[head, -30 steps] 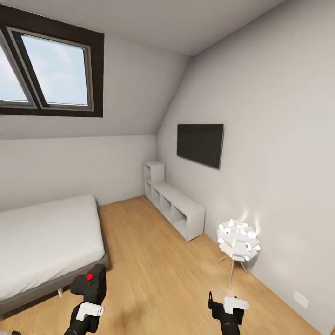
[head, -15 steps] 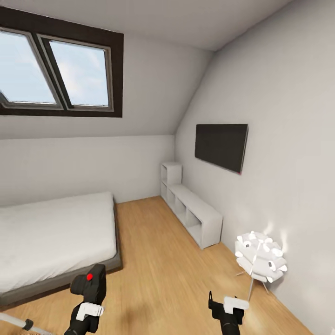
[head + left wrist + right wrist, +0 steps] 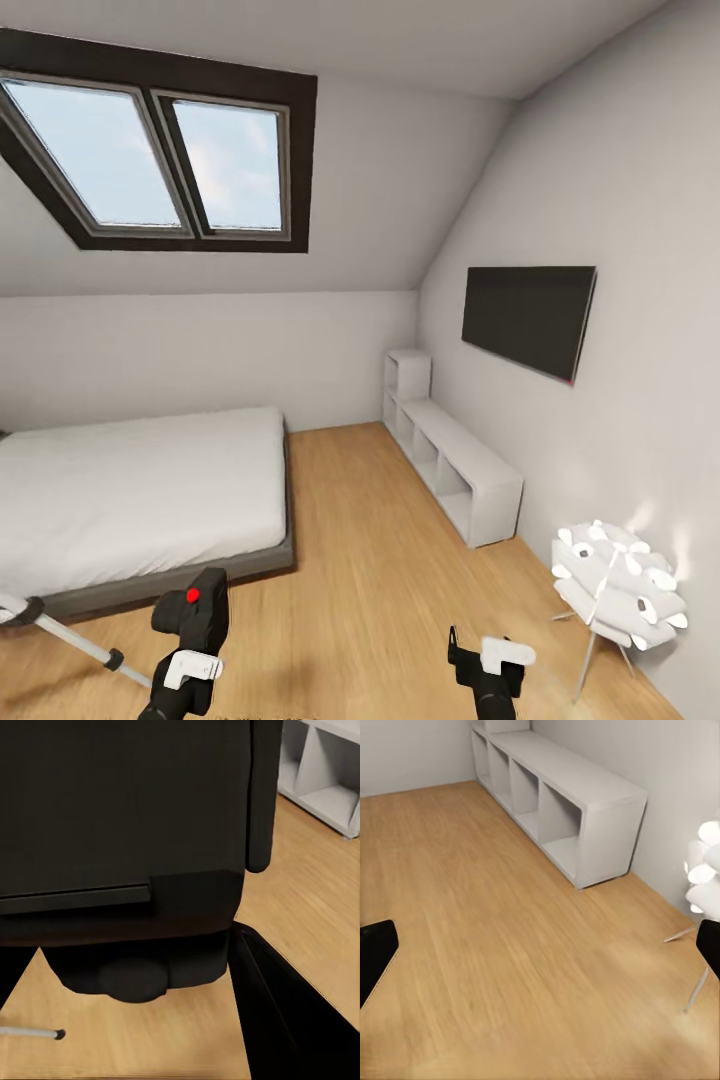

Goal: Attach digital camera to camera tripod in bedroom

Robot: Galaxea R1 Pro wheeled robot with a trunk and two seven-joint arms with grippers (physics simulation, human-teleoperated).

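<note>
The digital camera [image 3: 195, 600], a small black box with a red button on top, is held low at the left of the head view with my left gripper [image 3: 192, 640] shut on it. In the left wrist view its dark body [image 3: 127, 810] is pressed close, with one black finger [image 3: 289, 1016] beside it. A silver leg of the camera tripod [image 3: 65, 633] slants across the floor at the lower left, and its tip [image 3: 31, 1033] also shows in the left wrist view. My right gripper [image 3: 487, 655] hangs open over bare wood floor, its fingers [image 3: 375, 954] spread wide apart.
A grey bed with a white mattress [image 3: 140, 490] stands at the left. Along the right wall are a low white shelf unit [image 3: 460, 470], a wall-mounted TV [image 3: 528, 318] and a white floor lamp [image 3: 617, 590]. A skylight [image 3: 160, 165] sits in the sloped ceiling.
The whole view has swung to the left, so the bed, shelf and lamp shifted right and the tripod leg came into sight at the lower left. Both grippers keep their pose.
</note>
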